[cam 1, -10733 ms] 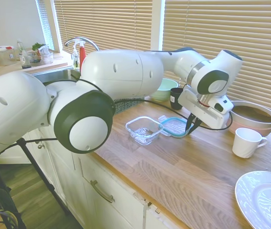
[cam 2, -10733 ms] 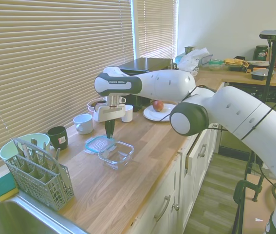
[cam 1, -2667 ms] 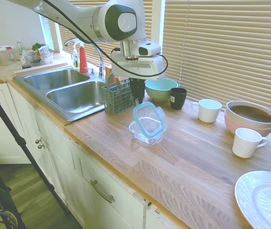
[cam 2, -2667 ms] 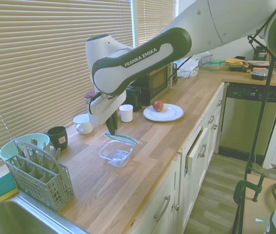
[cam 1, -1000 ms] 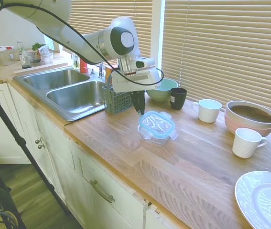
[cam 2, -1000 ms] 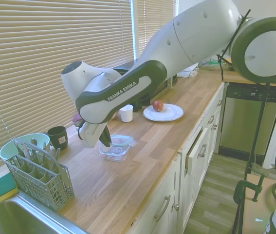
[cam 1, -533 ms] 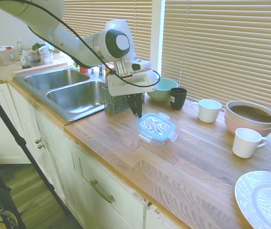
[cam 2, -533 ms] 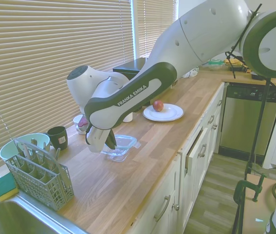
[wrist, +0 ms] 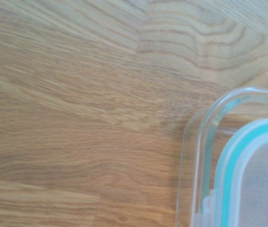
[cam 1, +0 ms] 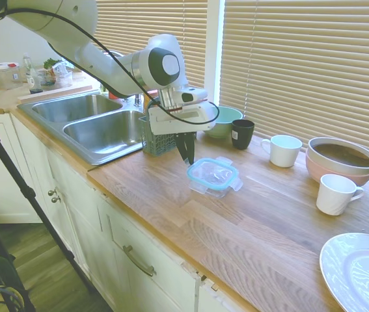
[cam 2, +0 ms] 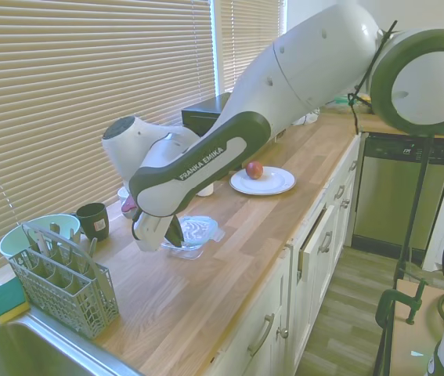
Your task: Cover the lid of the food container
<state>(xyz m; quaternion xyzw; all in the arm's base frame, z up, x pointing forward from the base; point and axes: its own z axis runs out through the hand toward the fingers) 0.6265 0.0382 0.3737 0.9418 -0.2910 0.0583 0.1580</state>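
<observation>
Since the lid [cam 1: 212,173] already sits on the food container [cam 1: 214,186] on the wooden counter [cam 1: 275,234], just beside the gripper [cam 1: 187,156], can't tell if its fingers are parted, looks unloaded.

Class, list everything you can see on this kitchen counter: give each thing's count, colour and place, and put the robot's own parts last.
lid: one, clear with teal rim, lying on the food container
food container: one, clear, mid-counter
cutlery basket: one, grey, beside the sink
sink: one, steel, double basin
bowl: one, mint green, by the blinds
dark cup: one, beside the mint bowl
white mugs: two, near the blinds
pink-and-white bowl: one, by the blinds
apple: one, red, on a white plate
gripper: one, dark, beside the lid
</observation>
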